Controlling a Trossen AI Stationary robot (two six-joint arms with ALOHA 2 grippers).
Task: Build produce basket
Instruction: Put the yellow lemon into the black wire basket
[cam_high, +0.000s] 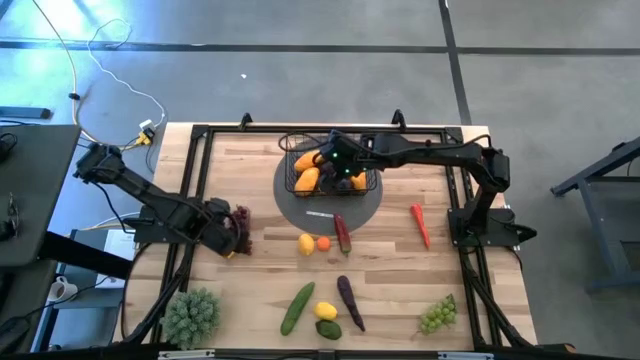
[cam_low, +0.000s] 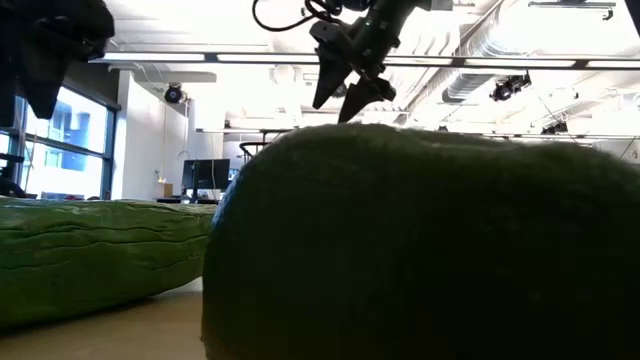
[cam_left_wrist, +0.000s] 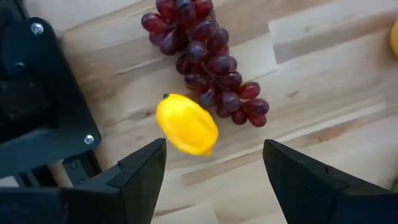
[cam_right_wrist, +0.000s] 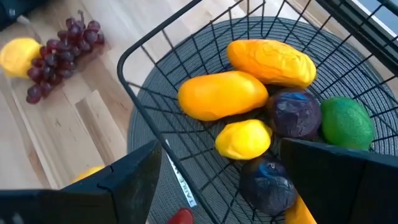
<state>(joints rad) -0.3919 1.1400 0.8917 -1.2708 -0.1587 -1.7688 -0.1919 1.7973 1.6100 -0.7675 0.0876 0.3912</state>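
Left gripper (cam_left_wrist: 211, 171) hovers released over a lemon (cam_left_wrist: 186, 124) (purple grapes (cam_left_wrist: 208, 59) at its twelve o'clock); right gripper (cam_right_wrist: 214, 180), released, above the basket (cam_right_wrist: 186, 46).

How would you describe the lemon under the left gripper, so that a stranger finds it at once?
Start at the left side of the wooden table, where the left gripper hangs open. Directly below it lies a bunch of purple grapes, and the lemon touches that bunch. It is the only smooth, bright yellow, single fruit there; the grapes are dark and clustered.

The basket (cam_high: 335, 170) sits on a round disc (cam_high: 330, 205) near the table's (cam_high: 450, 250) far edge (lemon (cam_left_wrist: 186, 124) and grapes (cam_left_wrist: 208, 59) touching, beside the left edge).
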